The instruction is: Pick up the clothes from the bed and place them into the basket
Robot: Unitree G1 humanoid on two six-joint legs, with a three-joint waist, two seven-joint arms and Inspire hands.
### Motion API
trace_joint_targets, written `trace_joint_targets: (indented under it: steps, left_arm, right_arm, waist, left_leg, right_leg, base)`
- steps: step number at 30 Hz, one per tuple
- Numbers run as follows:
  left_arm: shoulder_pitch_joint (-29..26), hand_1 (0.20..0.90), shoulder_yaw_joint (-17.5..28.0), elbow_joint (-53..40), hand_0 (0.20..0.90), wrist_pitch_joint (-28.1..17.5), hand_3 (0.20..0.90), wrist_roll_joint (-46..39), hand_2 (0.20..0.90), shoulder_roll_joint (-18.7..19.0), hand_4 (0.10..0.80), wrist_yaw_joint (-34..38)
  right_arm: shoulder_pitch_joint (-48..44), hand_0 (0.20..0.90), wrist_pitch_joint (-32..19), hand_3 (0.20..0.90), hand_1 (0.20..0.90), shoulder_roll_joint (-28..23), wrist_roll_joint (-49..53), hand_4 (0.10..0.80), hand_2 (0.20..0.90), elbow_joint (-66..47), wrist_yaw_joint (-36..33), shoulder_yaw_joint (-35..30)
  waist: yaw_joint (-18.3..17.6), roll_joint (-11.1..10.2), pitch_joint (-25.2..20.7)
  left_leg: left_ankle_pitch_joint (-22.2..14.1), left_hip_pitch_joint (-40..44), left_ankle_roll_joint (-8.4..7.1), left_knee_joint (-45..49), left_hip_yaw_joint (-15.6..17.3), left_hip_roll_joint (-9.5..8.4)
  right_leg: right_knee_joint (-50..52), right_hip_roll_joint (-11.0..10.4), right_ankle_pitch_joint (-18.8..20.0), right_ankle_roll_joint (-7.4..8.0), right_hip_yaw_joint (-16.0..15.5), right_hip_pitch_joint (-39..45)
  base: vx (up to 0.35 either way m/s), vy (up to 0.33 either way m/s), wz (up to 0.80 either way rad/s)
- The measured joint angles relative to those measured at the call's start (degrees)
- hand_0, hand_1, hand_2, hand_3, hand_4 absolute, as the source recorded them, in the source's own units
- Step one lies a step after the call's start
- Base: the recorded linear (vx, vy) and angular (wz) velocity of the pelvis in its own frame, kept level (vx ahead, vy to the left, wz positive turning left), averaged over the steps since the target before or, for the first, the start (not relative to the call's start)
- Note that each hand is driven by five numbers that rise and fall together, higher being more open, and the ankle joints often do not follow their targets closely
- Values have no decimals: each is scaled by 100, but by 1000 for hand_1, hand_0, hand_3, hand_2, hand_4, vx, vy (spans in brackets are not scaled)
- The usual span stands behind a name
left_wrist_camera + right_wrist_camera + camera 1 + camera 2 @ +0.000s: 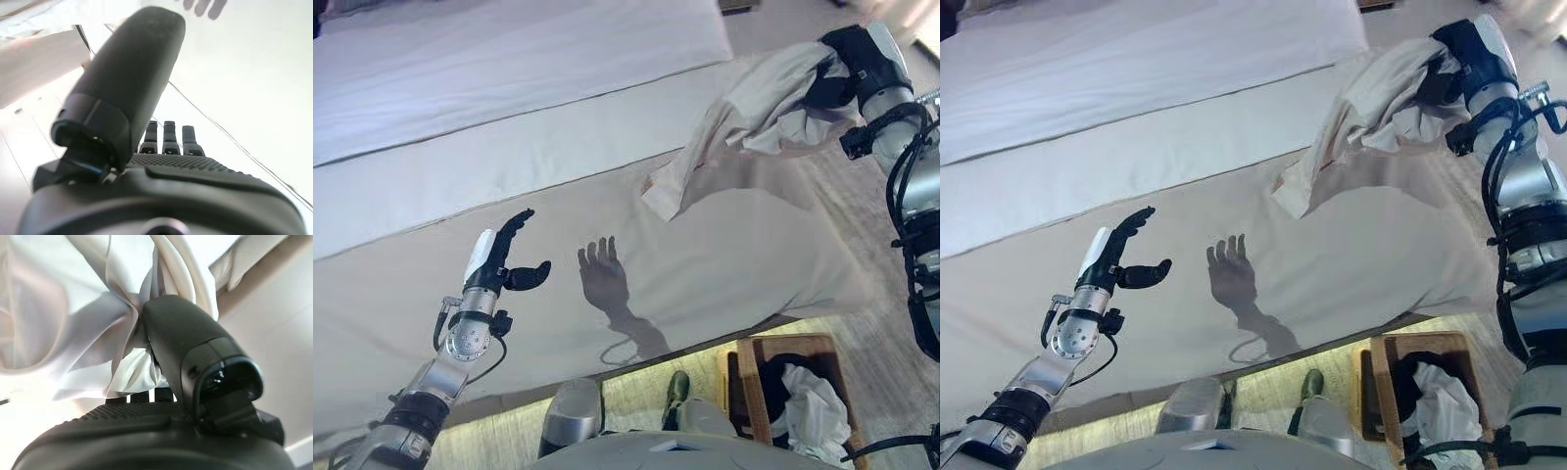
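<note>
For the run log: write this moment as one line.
right hand: shut on pale garment, lifted over bed | left hand: open, empty | basket: holds clothes

Right hand [837, 73] grips pale garment [744, 117] clear above the bed [558, 166] — open air below it. Wooden basket [759, 377] sits on floor, partly filled with white cloth [818, 406] — bed edge beside it.

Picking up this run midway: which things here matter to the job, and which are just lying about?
Job:
pale garment, gripped and lifted by the right hand
wooden basket on the floor, clothes already inside
bed
left hand, open, empty

Lying about:
dark object on the floor beyond the bed
</note>
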Motion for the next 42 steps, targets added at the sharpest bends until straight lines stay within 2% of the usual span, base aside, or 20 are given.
trace_joint_targets:
  steps: [1, 2, 3, 5, 8, 17, 21, 25, 30, 32, 39, 42]
  left_arm:
    - [-32, 900, 28, 36, 900, -13, 900, -3, 900, -1, 800, -10]
    - [-41, 900, 52, 140, 900, -7, 900, -3, 900, -24, 800, -8]
    - [-13, 900, 48, 237, 900, -7, 900, 7, 900, -23, 800, -35]
    - [29, 900, 54, 270, 900, -19, 900, 33, 900, -16, 800, -47]
    - [-21, 900, 52, 274, 900, -34, 900, 93, 900, -31, 800, -71]
    - [12, 900, 91, 496, 900, -141, 900, 182, 900, -109, 800, -198]
    - [-4, 900, 154, 523, 900, -162, 900, 183, 900, -202, 800, -253]
    - [-24, 900, 153, 531, 900, -167, 900, 188, 900, -216, 800, -290]
    - [-99, 900, 150, 532, 900, -167, 900, 190, 900, -249, 800, -308]
    - [-86, 900, 143, 532, 900, -166, 900, 192, 900, -370, 800, -345]
    - [-68, 900, 96, 532, 900, -161, 900, 194, 900, -456, 800, -403]
    - [-71, 900, 96, 532, 900, -159, 900, 197, 900, -493, 800, -404]
  right_arm:
    - [272, 300, -1, 200, 300, -29, 3, 100, 300, -205, -14, -265]
    - [435, 300, 0, 200, 300, -34, 1, 100, 300, -329, -5, -345]
    - [589, 300, 0, 200, 300, -35, -2, 100, 300, -469, -1, -386]
    - [816, 300, -1, 200, 300, -107, -4, 100, 300, -704, -15, -487]
    - [1029, 300, 45, 200, 300, -271, -6, 100, 300, -845, -15, -694]
    - [2670, 300, 264, 200, 300, -651, -2, 100, 300, -1583, -42, -2155]
    - [3502, 300, 291, 200, 300, -670, 6, 100, 300, -1683, -60, -3028]
    - [4279, 300, 306, 200, 300, -670, 119, 100, 300, -1773, -63, -3597]
    - [4636, 300, 308, 200, 300, -647, 121, 100, 300, -1774, -38, -3693]
    - [4897, 300, 301, 200, 300, -635, 122, 100, 300, -1771, -34, -3699]
    - [5387, 300, 266, 200, 300, -607, 122, 100, 300, -1727, 105, -3699]
    - [5420, 300, 251, 200, 300, -392, 118, 100, 300, -1639, 275, -3694]
  waist:
    - [-38, -10, -5]
    - [-77, -27, 2]
    - [-123, -39, -5]
    - [-348, -65, -34]
    - [-434, -91, -54]
    - [-961, -97, -62]
    - [-1255, -94, -64]
    - [-1518, -91, -82]
    - [-1756, -82, -114]
    - [-1818, -2, -244]
    - [-1887, 161, -546]
    - [-1922, 184, -560]
  left_leg:
    - [131, 227, -48, -338, 58, 11]
    - [192, 303, -38, -322, 139, 18]
    - [193, 376, -37, -234, 255, 4]
    - [190, 438, -40, -228, 354, -27]
    - [190, 507, -40, -442, 440, -15]
    - [191, 624, -40, -530, 793, 118]
    - [191, 639, -40, -540, 849, 140]
    - [192, 674, -42, -573, 983, 158]
    - [172, 585, -60, -580, 1113, 167]
    - [83, 565, -151, -596, 1132, 254]
    - [84, 387, -153, -605, 1215, 333]
    - [92, 384, -156, -606, 1220, 344]
  right_leg:
    - [4, 39, -32, 55, 52, 34]
    - [35, 39, 74, 210, 111, 26]
    - [-18, 31, 165, 290, 197, 104]
    - [-232, 24, 252, 224, 171, 249]
    - [-405, 83, 252, 226, 326, 214]
    - [-464, 264, 252, 227, 837, 85]
    - [-465, 301, 251, 228, 993, 31]
    - [-467, 341, 233, 254, 1189, -24]
    - [-468, 365, 177, 336, 1416, -196]
    - [-469, 465, 169, 346, 1455, -260]
    - [-468, 536, 176, 419, 1589, -495]
    - [-468, 551, 200, 420, 1592, -503]
  base:
    - [51, -36, -24]
    - [52, -36, -53]
    - [40, -48, -59]
    - [21, -41, -24]
    - [16, -30, -25]
    - [27, -32, -30]
    - [12, -28, -19]
    - [-12, -16, -23]
    - [-11, 2, -20]
    - [-16, -6, -11]
    - [-40, -7, -11]
    - [-38, -17, -5]
